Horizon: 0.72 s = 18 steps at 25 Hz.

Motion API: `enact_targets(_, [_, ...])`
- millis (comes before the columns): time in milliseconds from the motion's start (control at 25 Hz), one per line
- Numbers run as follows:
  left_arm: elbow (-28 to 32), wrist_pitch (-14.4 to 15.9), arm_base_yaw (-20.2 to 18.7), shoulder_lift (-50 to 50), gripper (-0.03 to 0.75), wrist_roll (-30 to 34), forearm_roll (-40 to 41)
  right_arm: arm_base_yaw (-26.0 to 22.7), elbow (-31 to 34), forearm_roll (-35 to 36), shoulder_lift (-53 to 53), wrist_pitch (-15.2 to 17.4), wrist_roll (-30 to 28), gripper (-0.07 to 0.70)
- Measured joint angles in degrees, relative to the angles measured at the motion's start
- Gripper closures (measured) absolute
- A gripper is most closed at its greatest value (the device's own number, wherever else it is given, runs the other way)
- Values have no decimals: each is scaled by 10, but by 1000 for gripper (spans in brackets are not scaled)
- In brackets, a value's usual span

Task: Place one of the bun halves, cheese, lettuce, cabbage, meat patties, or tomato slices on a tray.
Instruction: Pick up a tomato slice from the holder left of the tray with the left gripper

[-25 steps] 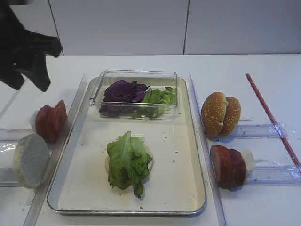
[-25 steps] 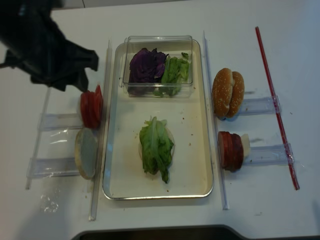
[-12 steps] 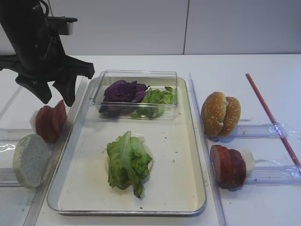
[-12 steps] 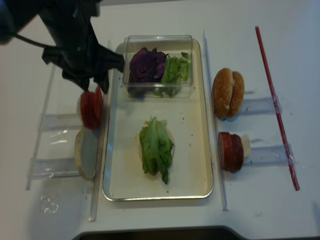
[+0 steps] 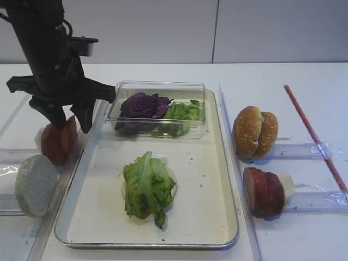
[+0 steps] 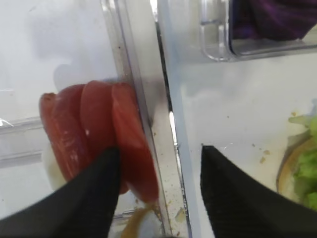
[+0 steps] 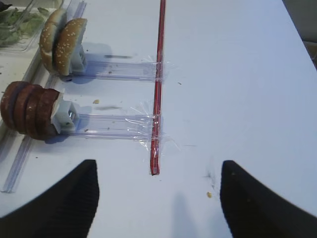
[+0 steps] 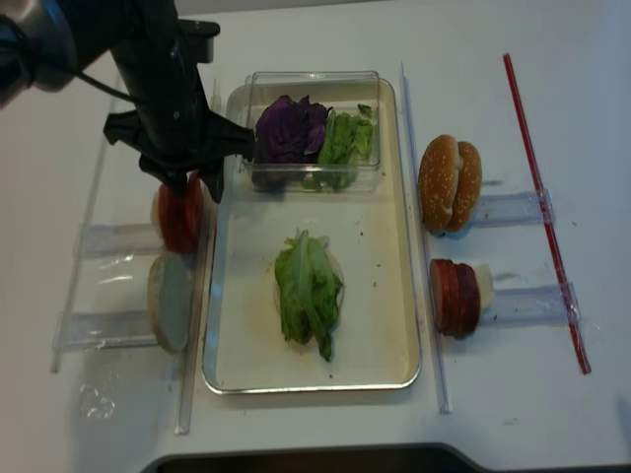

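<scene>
Bright red tomato slices stand on edge left of the tray. My left gripper hangs open just above them, its jaws astride the rightmost slice and the tray's rim, gripping nothing. On the tray lies lettuce over a pale bun half. Cabbage sits in a clear box. Bun halves and meat patties stand on the right. My right gripper is open over bare table. Cheese is out of view.
A clear box with purple and green leaves fills the tray's far end. Another pale bun half leans at the front left. Clear plastic rails run along both tray sides. A red strip lies taped down at the right.
My left arm has swung in from the far left and come down over the tomato slices, with its jaws staying open. Nothing on the table or the tray has moved.
</scene>
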Motion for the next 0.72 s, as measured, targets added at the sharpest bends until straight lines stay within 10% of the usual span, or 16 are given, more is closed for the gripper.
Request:
enact_targets(320, [-11, -1, 0, 33, 384, -1, 1, 0, 0, 0, 0, 0, 0, 108])
enact_targets(720, [-13, -1, 0, 34, 606, -1, 29, 0, 0, 0, 0, 0, 0, 108])
